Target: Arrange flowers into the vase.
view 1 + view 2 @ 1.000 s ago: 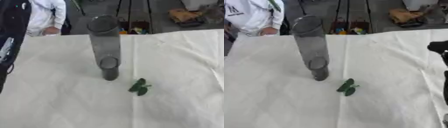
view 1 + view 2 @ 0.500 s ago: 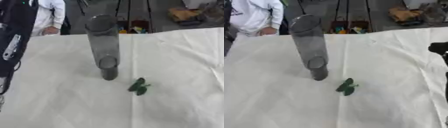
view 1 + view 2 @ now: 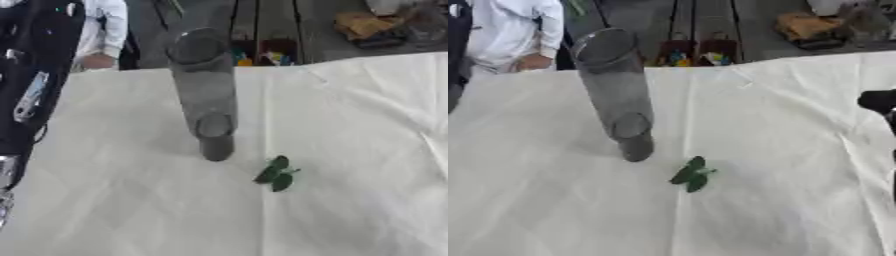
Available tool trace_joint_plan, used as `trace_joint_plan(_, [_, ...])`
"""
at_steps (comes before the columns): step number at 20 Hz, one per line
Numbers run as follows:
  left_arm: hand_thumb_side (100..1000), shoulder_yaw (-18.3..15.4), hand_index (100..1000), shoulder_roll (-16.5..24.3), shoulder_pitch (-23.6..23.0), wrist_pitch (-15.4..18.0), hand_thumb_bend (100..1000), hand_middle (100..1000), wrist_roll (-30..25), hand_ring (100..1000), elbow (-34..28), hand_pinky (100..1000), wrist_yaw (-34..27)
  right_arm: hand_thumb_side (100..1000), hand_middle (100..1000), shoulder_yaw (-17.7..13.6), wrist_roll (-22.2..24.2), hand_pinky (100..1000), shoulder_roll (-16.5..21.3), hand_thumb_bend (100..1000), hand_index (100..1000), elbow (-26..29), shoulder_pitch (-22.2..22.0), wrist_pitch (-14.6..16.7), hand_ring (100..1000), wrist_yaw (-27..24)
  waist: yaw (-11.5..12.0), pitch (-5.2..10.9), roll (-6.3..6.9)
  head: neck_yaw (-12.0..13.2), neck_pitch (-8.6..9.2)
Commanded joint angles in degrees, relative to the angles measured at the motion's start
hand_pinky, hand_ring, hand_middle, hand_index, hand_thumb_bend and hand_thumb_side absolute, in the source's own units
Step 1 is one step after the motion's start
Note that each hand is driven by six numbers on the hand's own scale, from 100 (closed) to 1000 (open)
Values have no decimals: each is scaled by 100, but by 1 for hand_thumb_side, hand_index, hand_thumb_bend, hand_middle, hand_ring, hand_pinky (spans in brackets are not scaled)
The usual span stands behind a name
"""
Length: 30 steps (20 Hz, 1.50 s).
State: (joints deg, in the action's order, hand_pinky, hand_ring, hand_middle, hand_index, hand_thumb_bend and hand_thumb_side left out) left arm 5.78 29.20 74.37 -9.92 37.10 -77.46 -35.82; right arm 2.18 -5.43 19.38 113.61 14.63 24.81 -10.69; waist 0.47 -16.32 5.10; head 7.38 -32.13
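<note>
Tall clear glass vase (image 3: 203,90) upright on creased white cloth (image 3: 780,130).
Small green leaf sprig (image 3: 276,173) lies just beside its base; both hands' fingers cannot be told.

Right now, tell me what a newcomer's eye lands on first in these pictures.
First, the tall clear vase, standing upright and empty near the middle of the white tablecloth. Next, the small green leaf sprig lying on the cloth just in front of it and to its right, apart from it. Black arm parts show at the left edge of the left eye view; no robot hand can be made out.
</note>
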Motion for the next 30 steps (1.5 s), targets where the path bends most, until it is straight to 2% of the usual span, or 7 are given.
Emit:
trace_joint_plan(1, [830, -16, 100, 58, 106, -19, 100, 100, -12, 100, -51, 100, 37, 1000, 610, -1, -10, 743, 74, 100, 753, 98, 71, -34, 709, -34, -19, 87, -7, 14, 73])
trace_joint_plan(18, [836, 138, 100, -29, -60, -144, 100, 100, -1, 100, -113, 100, 200, 1000, 609, -14, -45, 750, 31, 100, 752, 98, 108, -83, 713, -18, -96, -18, 34, 59, 151])
trace_joint_plan(30, [840, 212, 100, -95, -212, -161, 100, 100, -46, 100, -109, 100, 367, 1000, 608, -16, -52, 753, -4, 100, 753, 98, 161, -83, 715, 8, -149, -114, 4, 94, 210])
